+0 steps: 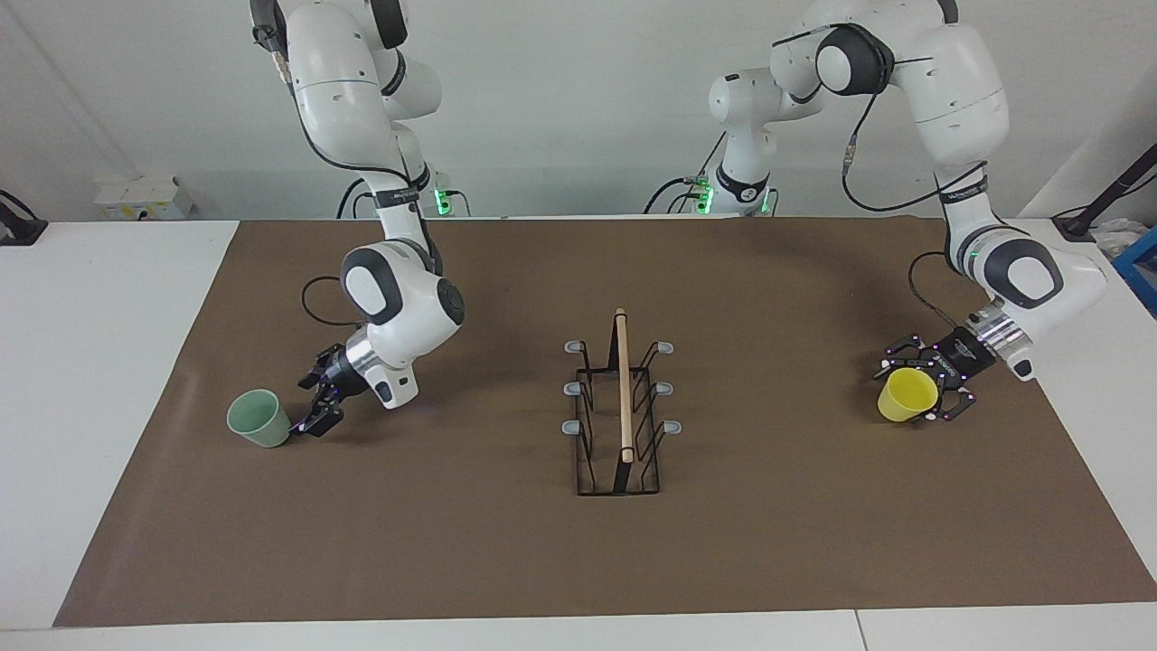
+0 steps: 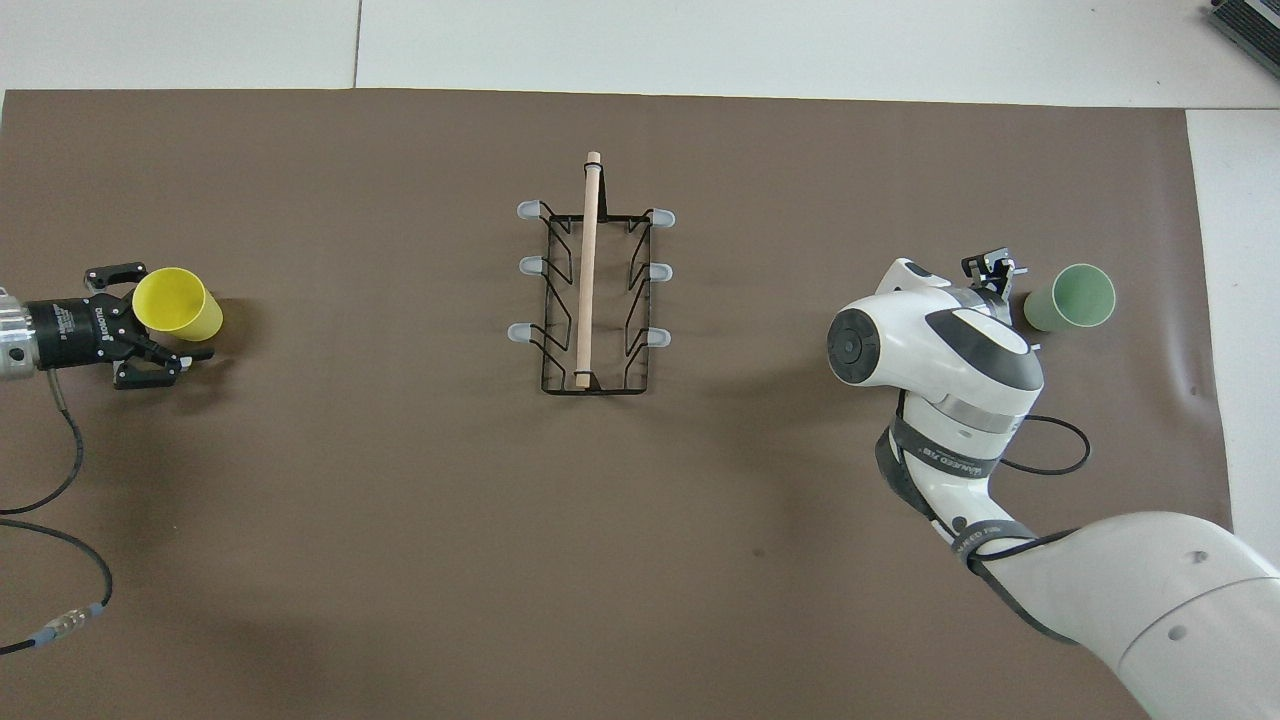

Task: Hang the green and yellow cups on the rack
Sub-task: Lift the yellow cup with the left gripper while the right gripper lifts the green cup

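The pale green cup [image 1: 258, 419] [image 2: 1071, 298] stands mouth up toward the right arm's end of the table. My right gripper [image 1: 318, 404] [image 2: 998, 274] sits low beside it on the rack's side, open and holding nothing; the wrist hides most of it from above. The yellow cup [image 1: 907, 395] [image 2: 178, 303] stands mouth up toward the left arm's end. My left gripper [image 1: 915, 386] [image 2: 160, 316] is open with one finger on each side of that cup. The black wire rack [image 1: 624, 389] [image 2: 588, 270], with its wooden rod on top, stands mid-table with bare pegs.
A brown mat [image 1: 506, 561] covers the table, and both cups and the rack stand on it. The left arm's black cable [image 2: 45, 500] loops over the mat. Another cable [image 2: 1060, 450] hangs by the right arm's wrist. A white box [image 1: 145, 196] sits at the table's edge.
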Tool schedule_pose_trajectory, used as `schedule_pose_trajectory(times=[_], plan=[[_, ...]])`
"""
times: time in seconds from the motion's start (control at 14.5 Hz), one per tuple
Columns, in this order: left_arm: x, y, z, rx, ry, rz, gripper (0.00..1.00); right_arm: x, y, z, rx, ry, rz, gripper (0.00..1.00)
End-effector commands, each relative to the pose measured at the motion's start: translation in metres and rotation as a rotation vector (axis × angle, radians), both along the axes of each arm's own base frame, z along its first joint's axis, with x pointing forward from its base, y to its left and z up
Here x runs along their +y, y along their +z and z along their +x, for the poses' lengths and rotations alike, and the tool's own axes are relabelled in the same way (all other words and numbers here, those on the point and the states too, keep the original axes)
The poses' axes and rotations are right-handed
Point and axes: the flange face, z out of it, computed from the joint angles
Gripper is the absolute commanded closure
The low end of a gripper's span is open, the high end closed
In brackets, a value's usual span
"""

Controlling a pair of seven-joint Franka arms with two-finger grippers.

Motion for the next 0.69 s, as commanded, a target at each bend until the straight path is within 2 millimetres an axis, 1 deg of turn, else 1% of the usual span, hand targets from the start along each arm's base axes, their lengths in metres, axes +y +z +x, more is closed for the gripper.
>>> schedule_pose_trajectory(times=[0.0, 0.07, 0.14, 0.21, 0.28, 0.34, 0.55, 0.62], plan=[[-0.007, 0.006, -0.010, -0.073, -0.037, 0.003, 0.00, -0.003, -0.012, -0.006, -0.022, 0.039, -0.016, 0.00], [-0.007, 0.002, -0.014, -0.096, -0.062, 0.011, 0.00, -0.005, -0.014, -0.007, -0.018, 0.043, -0.020, 0.00], [-0.007, 0.001, -0.016, -0.116, -0.083, 0.017, 0.42, -0.006, -0.016, -0.009, -0.015, 0.047, -0.023, 0.00], [-0.007, 0.000, -0.017, -0.128, -0.097, 0.021, 0.79, -0.009, -0.019, -0.012, -0.012, 0.061, -0.028, 0.00], [-0.008, 0.002, -0.015, -0.137, -0.097, 0.023, 1.00, -0.012, -0.021, -0.015, -0.021, 0.064, -0.033, 0.00], [-0.007, 0.006, -0.011, -0.152, -0.079, 0.015, 1.00, -0.017, -0.022, -0.015, -0.027, 0.061, -0.042, 0.00], [-0.003, 0.018, -0.003, -0.178, -0.051, 0.039, 1.00, -0.023, -0.024, -0.017, -0.035, 0.048, -0.040, 0.00], [-0.002, 0.026, 0.000, -0.188, -0.043, 0.042, 1.00, -0.029, -0.024, -0.016, -0.035, 0.048, -0.044, 0.00]])
